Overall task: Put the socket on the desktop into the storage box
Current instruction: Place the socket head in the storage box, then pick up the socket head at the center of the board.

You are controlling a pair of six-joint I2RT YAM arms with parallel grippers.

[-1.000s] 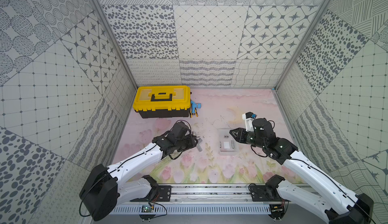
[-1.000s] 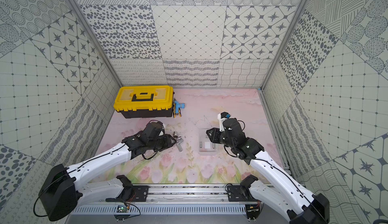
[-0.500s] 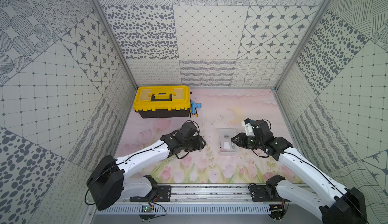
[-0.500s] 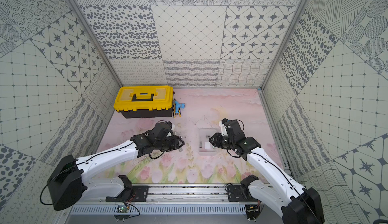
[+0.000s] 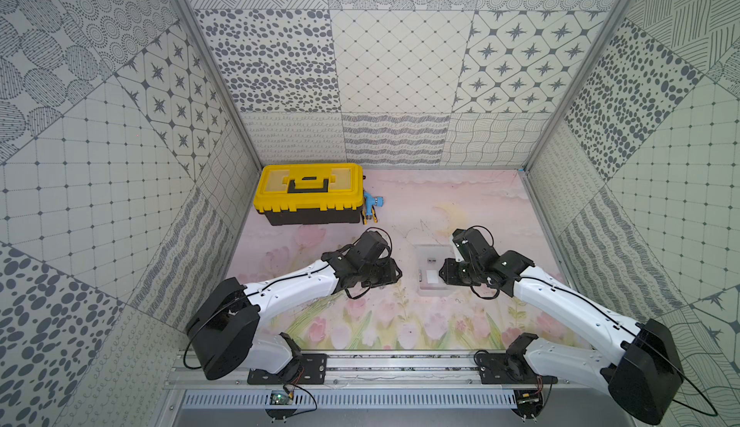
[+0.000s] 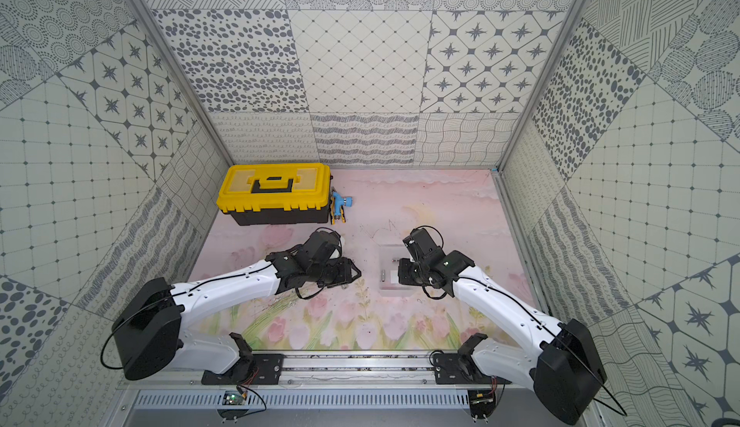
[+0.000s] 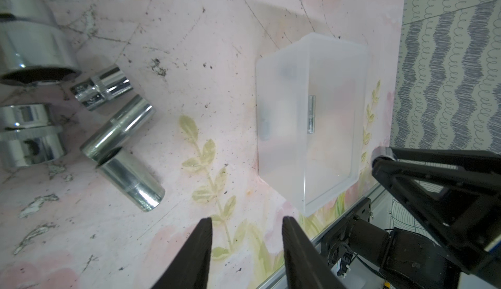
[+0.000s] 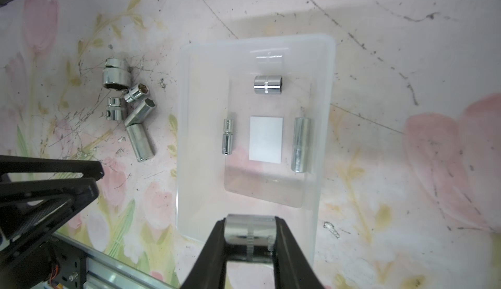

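Hovering over one short end of the storage box (image 8: 187, 138), the right claw (image 8: 248, 221) is clenched on a chrome socket (image 8: 248, 236) whose long axis runs crosswise between the jaws. The box floor, already carrying three sockets (image 8: 268, 84), lies just ahead of and below the tips, so a short advance and then a release looks right. The left claw (image 7: 246, 221) hangs released and empty over the desk (image 8: 379, 57), between the box and five loose sockets (image 8: 139, 144).

Left claw (image 7: 247, 219) agape; right claw (image 8: 250, 226) clenched.
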